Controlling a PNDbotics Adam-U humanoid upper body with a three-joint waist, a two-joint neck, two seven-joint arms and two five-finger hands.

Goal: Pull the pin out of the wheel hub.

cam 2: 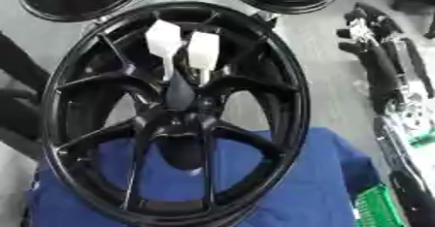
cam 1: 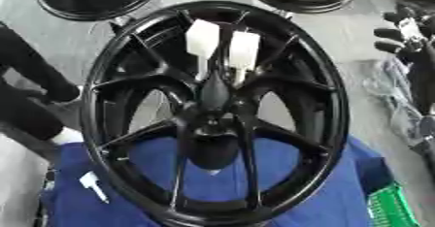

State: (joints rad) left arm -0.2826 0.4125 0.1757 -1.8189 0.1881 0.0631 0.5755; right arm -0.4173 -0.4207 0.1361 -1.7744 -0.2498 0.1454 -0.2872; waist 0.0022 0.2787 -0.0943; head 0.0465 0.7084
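Black multi-spoke wheel hub (cam 1: 212, 114) lying on a blue cloth (cam 1: 127, 206), with two white pins (cam 1: 221, 46) standing side by side above its centre. Right hand (cam 2: 378, 56) at the right edge, apart from the hub, fingers relaxed and grasping nothing.

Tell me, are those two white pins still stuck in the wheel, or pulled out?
Still in. Both white pins stand side by side, stems running down into the black wheel hub; no hand touches them.

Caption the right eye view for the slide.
Black wheel hub on blue cloth, two white pins in its spokes, right hand alongside.
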